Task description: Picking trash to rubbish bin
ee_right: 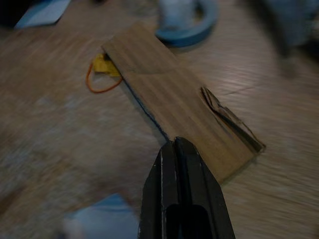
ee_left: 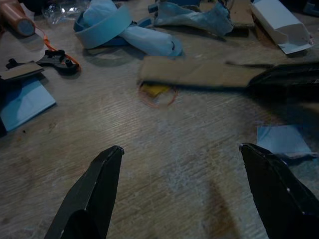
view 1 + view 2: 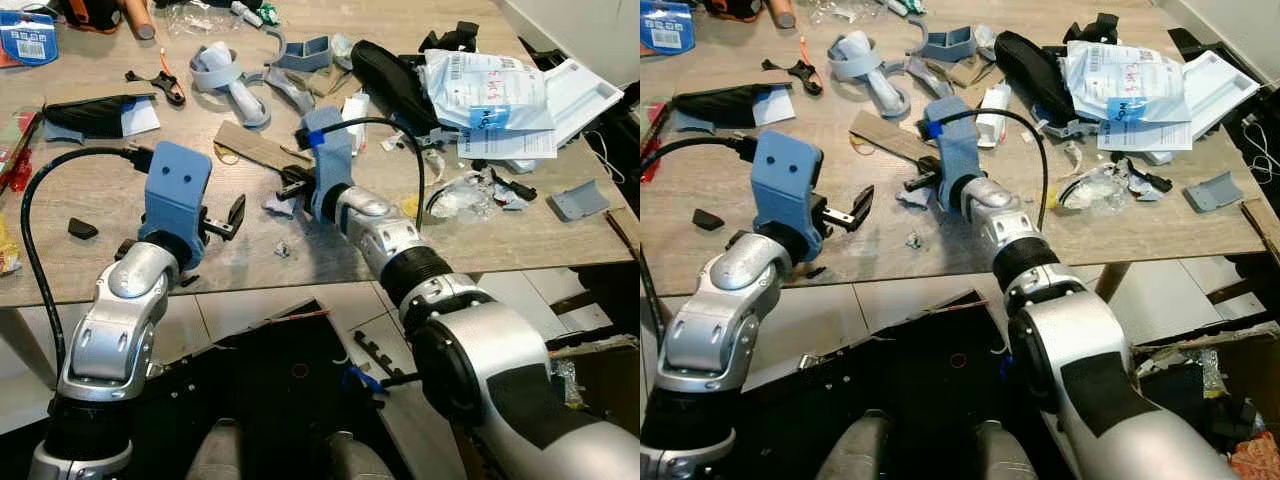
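Looking down through my head cameras, I see a cluttered wooden table (image 3: 120, 250) with both my arms reaching over its near edge; my left pincer (image 3: 228, 220) hovers over bare wood with its fingers spread wide; my right pincer (image 3: 292, 187) sits further in, just beside a flat strip of cardboard (image 3: 258, 147) lying near the middle of the table; a small blue scrap (image 3: 276, 206) lies just beneath the right pincer, and a tiny crumpled bit (image 3: 282, 249) rests nearer the table edge; behind the cardboard lie a blue strap (image 3: 226, 78), a black pouch (image 3: 392, 80) and a pile of white papers (image 3: 490, 100); crumpled clear plastic (image 3: 462, 195) lies to the right of my right arm; below the table edge, between my arms, sits my own flat black base (image 3: 290, 390).

From my left wrist, the two black fingers (image 2: 94, 191) stand far apart over the wood; the cardboard strip (image 2: 199, 73) lies ahead, with a yellow piece and an orange rubber band (image 2: 158, 94) at its near edge.

From my right wrist, the fingers (image 1: 182, 194) are pressed together, holding nothing, with their tips over the near end of the cardboard (image 1: 174, 97); whether they touch it I cannot tell; the picture is blurred.
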`<state>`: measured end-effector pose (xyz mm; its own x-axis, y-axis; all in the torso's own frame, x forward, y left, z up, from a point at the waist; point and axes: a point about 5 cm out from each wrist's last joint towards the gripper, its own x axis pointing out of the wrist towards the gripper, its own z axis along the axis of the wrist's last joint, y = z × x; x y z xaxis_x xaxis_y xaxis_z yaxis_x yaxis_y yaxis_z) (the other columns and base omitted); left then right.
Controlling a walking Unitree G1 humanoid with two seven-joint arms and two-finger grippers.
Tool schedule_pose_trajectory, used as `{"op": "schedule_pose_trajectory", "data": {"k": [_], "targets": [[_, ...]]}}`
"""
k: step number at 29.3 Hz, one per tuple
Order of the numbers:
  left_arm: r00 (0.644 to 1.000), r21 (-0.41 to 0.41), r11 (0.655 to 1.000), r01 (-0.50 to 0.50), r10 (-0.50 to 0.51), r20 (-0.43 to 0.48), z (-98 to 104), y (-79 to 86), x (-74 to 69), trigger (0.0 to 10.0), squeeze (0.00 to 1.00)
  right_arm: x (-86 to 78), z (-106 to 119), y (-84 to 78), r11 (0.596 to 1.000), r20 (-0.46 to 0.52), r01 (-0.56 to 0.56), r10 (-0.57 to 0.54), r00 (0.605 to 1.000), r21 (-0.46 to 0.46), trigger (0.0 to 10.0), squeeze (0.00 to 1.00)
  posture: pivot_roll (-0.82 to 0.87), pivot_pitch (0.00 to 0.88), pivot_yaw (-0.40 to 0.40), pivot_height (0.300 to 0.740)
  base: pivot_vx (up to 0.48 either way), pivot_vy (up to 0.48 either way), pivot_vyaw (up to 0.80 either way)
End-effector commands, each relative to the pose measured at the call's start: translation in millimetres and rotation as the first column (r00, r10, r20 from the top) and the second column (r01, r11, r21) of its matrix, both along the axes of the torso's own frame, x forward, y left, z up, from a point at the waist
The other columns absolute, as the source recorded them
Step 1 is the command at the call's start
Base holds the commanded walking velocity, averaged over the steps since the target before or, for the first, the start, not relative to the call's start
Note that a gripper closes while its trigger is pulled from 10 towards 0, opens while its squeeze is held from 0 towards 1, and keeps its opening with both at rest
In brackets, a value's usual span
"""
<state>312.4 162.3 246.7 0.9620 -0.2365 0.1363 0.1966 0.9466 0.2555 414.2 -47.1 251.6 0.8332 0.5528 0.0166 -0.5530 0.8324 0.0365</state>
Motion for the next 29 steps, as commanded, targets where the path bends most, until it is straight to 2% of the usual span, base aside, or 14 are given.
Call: {"op": "schedule_pose_trajectory", "data": {"k": [1, 3, 4, 5, 6, 8, 11, 13, 16, 21, 22, 23, 26, 29], "targets": [[1.000, 0.007, 1.000, 0.008, -0.008, -0.014, -5, -1.2, -0.1, 10.0, 0.00, 1.3, 3, -3.9, 1.000, -0.012, 0.003, -0.002, 1.000, 0.028, 0.0, 0.00, 0.16, 0.379, -0.094, 0.740, 0.000, 0.000, 0.00], [1.000, -0.001, 1.000, 0.006, -0.006, -0.016, -6, -1.3, -1.4, 10.0, 0.00, 3.8, 29, -12.4, 0.990, 0.055, -0.003, -0.004, 0.998, 0.139, 0.0, 0.00, 0.15, 0.376, -0.089, 0.740, 0.000, 0.000, 0.00], [1.000, -0.001, 1.000, 0.006, -0.006, -0.016, -6, -1.3, -1.4, 10.0, 0.00, 3.8, 29, -12.4, 0.990, 0.055, -0.003, -0.004, 0.998, 0.139, 0.0, 0.00, 0.15, 0.376, -0.089, 0.740, 0.000, 0.000, 0.00], [1.000, -0.006, 1.000, 0.008, -0.008, -0.018, -8, -2.1, -2.0, 10.0, 0.00, 4.1, 42, -18.0, 0.982, 0.099, -0.009, -0.010, 0.995, 0.191, 0.0, 0.00, 0.15, 0.376, -0.089, 0.740, 0.000, 0.000, 0.00], [1.000, -0.006, 1.000, 0.008, -0.008, -0.018, -8, -2.1, -2.0, 10.0, 0.00, 4.1, 42, -18.0, 0.982, 0.099, -0.009, -0.010, 0.995, 0.191, 0.0, 0.00, 0.15, 0.376, -0.089, 0.740, 0.000, 0.000, 0.00], [1.000, -0.014, 1.000, 0.015, -0.015, -0.022, -9, -4.2, -1.5, 10.0, 0.00, 4.1, 55, -27.2, 0.967, 0.143, -0.014, -0.023, 0.989, 0.253, 0.0, 0.00, 0.14, 0.372, -0.082, 0.740, 0.000, 0.000, 0.00], [1.000, -0.020, 0.999, 0.025, -0.025, -0.018, -9, -7.7, 0.6, 10.0, 0.00, 4.2, 55, -36.4, 0.964, 0.157, 0.000, -0.044, 0.987, 0.266, 0.0, 0.00, 0.13, 0.362, -0.077, 0.740, 0.000, 0.000, 0.00], [1.000, -0.020, 0.999, 0.025, -0.025, -0.018, -9, -7.7, 0.6, 10.0, 0.00, 4.2, 55, -36.4, 0.964, 0.157, 0.000, -0.044, 0.987, 0.266, 0.0, 0.00, 0.13, 0.362, -0.077, 0.740, 0.000, 0.000, 0.00], [1.000, -0.036, 0.999, 0.030, -0.030, -0.005, -7, -11.1, 3.7, 10.0, 0.00, 1.2, 56, -48.1, 0.953, 0.186, -0.001, -0.059, 0.981, 0.303, 0.0, 0.00, 0.12, 0.333, -0.076, 0.740, 0.000, 0.000, 0.00], [1.000, -0.050, 0.998, 0.025, -0.025, -0.009, -11, -14.5, 4.4, 10.0, 0.00, -3.6, 43, -55.1, 0.972, 0.218, 0.031, -0.084, 0.972, 0.232, 0.0, 0.00, 0.12, 0.303, -0.075, 0.740, 0.000, 0.000, 0.00], [1.000, -0.056, 0.998, 0.025, -0.026, -0.018, -13, -16.9, 3.8, 10.0, 0.00, -6.3, 32, -57.2, 0.978, 0.215, 0.048, -0.093, 0.972, 0.203, 7.5, 0.00, 0.12, 0.292, -0.075, 0.740, 0.000, 0.000, 0.00], [0.999, -0.060, 0.998, 0.018, -0.020, -0.042, -18, -21.0, 2.9, 10.0, 0.00, -12.4, 13, -61.7, 0.984, 0.204, 0.082, -0.115, 0.972, 0.161, 10.0, 0.00, 0.13, 0.278, -0.067, 0.740, 0.000, 0.000, 0.00], [0.997, -0.101, 0.995, -0.005, -0.002, -0.072, -22, -22.0, 3.1, 10.0, 0.00, -18.3, -1, -68.6, 0.980, 0.210, 0.144, -0.171, 0.963, 0.137, 10.0, 0.00, 0.13, 0.258, -0.058, 0.740, 0.000, 0.000, 0.00], [0.999, -0.126, 0.992, -0.022, 0.016, -0.049, -19, -21.6, 1.8, 10.0, 0.00, -26.6, -1, -78.8, 0.968, 0.279, 0.213, -0.242, 0.929, 0.131, 10.0, 0.00, 0.14, 0.234, -0.049, 0.740, 0.000, 0.000, 0.00]]}}
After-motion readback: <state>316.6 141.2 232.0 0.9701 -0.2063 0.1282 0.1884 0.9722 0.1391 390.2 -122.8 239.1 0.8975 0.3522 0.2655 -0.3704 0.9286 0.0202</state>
